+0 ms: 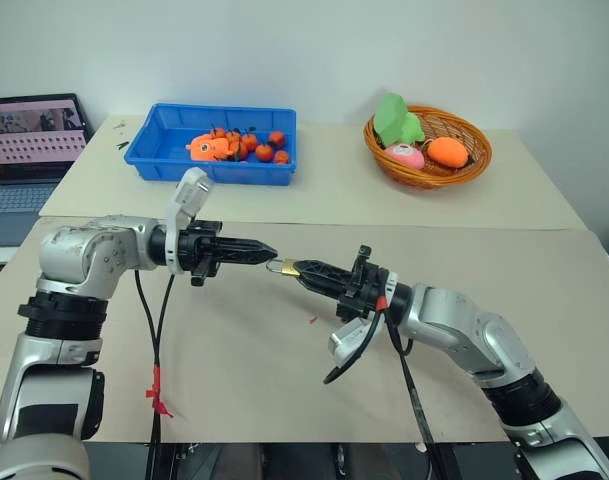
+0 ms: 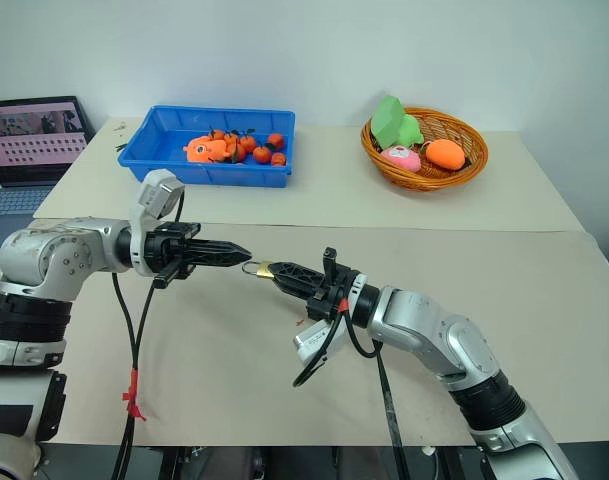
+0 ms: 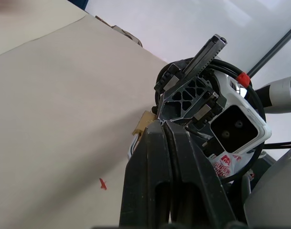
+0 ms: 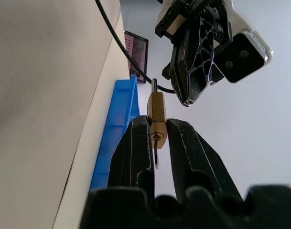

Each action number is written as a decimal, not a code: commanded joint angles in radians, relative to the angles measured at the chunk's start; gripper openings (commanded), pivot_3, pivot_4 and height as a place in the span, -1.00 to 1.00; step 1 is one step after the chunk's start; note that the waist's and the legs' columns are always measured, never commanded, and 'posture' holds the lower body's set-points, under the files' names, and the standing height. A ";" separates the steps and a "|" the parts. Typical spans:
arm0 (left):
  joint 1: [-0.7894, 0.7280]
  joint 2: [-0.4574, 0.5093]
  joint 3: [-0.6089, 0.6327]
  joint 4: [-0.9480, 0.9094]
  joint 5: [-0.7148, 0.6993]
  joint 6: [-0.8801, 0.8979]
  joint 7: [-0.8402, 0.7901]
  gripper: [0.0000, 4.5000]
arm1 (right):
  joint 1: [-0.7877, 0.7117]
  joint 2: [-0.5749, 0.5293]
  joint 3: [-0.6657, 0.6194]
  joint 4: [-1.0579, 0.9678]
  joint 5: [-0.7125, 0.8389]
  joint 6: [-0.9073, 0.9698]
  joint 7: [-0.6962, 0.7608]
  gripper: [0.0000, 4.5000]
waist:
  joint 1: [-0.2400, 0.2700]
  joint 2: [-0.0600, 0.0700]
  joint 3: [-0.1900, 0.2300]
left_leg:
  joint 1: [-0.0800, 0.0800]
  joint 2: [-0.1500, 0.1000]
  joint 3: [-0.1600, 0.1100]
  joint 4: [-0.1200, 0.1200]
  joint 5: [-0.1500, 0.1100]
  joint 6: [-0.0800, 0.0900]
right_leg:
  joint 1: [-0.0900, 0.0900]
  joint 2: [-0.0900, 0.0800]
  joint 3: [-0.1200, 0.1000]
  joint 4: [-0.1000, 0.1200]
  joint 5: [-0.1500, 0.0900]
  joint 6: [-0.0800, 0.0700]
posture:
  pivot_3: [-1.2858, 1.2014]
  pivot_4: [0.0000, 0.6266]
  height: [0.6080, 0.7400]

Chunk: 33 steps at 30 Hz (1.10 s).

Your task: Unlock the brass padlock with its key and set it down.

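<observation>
The brass padlock [image 1: 287, 267] hangs in mid-air over the beige table, pinched by its body in my right gripper [image 1: 298, 268], which is shut on it. Its thin silver shackle [image 4: 154, 86] sticks out past the fingertips toward my left gripper [image 1: 269, 253]. The left gripper lies level, pointing at the lock, with its fingers [image 3: 162, 131] shut together, their tips just beside the shackle. In the right wrist view the keyhole face [image 4: 157, 136] looks back at the camera and a thin wire ring [image 4: 156, 160] hangs under it. I cannot make out the key.
A blue bin [image 1: 164, 160] of orange toy fruit stands at the back left. A wicker basket [image 1: 474, 165] with toys is at the back right. A laptop [image 1: 29, 140] sits off the table's left side. A small red mark [image 1: 312, 321] lies on the cover below the grippers.
</observation>
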 commanded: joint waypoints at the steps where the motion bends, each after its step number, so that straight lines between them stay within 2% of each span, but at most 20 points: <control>1: -0.010 0.010 0.002 -0.009 0.008 -0.025 -0.019 -0.97 | -0.013 0.004 -0.021 -0.042 0.030 0.004 -0.002 -0.96 | 0.000 0.000 0.000 | 0.000 0.000 0.000 0.000 0.000 0.000 | 0.000 0.000 0.000 0.000 0.000 0.000 | 0.03 -0.52 1.00; 33: -0.019 -0.021 0.007 0.005 0.030 -0.054 0.022 -0.97 | -0.058 0.030 -0.042 -0.031 0.074 0.085 0.025 -0.96 | 0.000 0.000 0.000 | 0.000 0.000 0.000 0.000 0.000 0.000 | 0.000 0.000 0.000 0.000 0.000 0.000 | 0.03 -0.52 1.00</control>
